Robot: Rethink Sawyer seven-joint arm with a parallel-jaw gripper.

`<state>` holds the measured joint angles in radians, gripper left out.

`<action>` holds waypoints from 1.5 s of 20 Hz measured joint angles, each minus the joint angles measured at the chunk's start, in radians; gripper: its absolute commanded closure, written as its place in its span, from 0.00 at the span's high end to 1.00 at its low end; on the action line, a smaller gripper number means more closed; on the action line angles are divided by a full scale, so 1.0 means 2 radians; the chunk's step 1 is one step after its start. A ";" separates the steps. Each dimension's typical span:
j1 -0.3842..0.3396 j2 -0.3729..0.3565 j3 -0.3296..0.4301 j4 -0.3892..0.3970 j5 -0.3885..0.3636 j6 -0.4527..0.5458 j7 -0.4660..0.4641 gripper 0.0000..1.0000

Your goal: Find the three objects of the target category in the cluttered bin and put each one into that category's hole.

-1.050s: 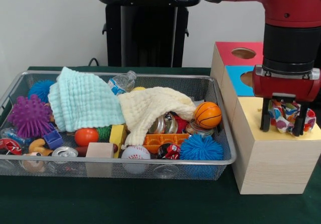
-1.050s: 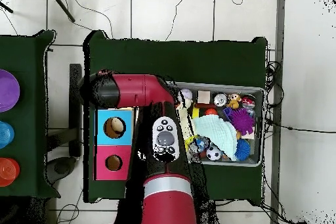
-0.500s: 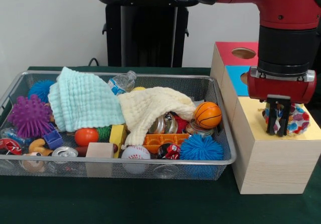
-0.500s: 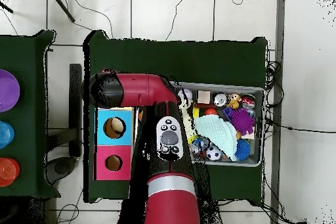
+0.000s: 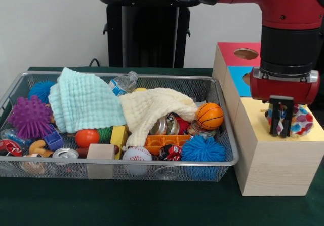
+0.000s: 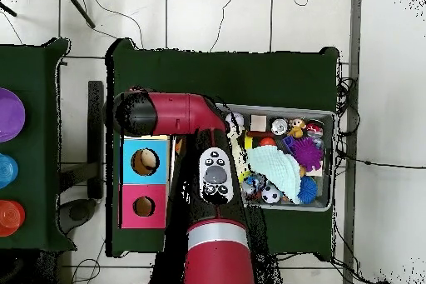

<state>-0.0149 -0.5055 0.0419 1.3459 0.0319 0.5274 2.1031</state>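
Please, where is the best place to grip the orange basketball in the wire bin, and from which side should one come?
Probably from above, across the middle of the orange basketball. It is round, its top is uncovered, and the bin wall stands close beside it.

From the front, the gripper (image 5: 281, 126) covers the middle of a patterned cloth (image 5: 299, 120) on the yellow box top (image 5: 263, 123), and any hole there is hidden. Two cloths (image 5: 152, 109) bury much of the bin (image 5: 215, 91) — cans (image 5: 164, 126) and a bottle (image 5: 123, 83) show only in part — while the blue hole (image 5: 249, 79) sits half behind the arm (image 5: 288, 38), which runs off the top and right edges. Overhead, the arm (image 6: 204, 189) blocks the gripper, that cloth and the box's yellow section, and some of the bin's (image 6: 326, 114) contents are too small to name.
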 measured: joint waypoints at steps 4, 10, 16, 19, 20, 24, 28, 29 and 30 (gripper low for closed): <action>0.000 -0.002 0.000 0.005 0.012 0.000 0.000 0.00; 0.000 -0.014 0.000 0.029 0.025 0.002 0.000 0.00; 0.000 -0.032 0.000 0.057 0.029 0.015 0.000 0.00; 0.000 -0.042 0.000 0.072 0.029 0.020 0.000 0.00; 0.000 -0.043 0.000 0.074 0.029 0.020 0.000 0.00; 0.002 -0.046 -0.001 0.080 0.028 0.020 0.000 0.00; 0.005 -0.045 -0.001 0.080 0.027 0.020 0.000 0.00; 0.006 -0.045 -0.001 0.080 0.027 0.020 0.000 0.00; 0.007 -0.045 -0.002 0.080 0.027 0.020 0.000 0.00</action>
<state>-0.0016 -0.5958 0.0389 1.5056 0.0863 0.5671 2.1031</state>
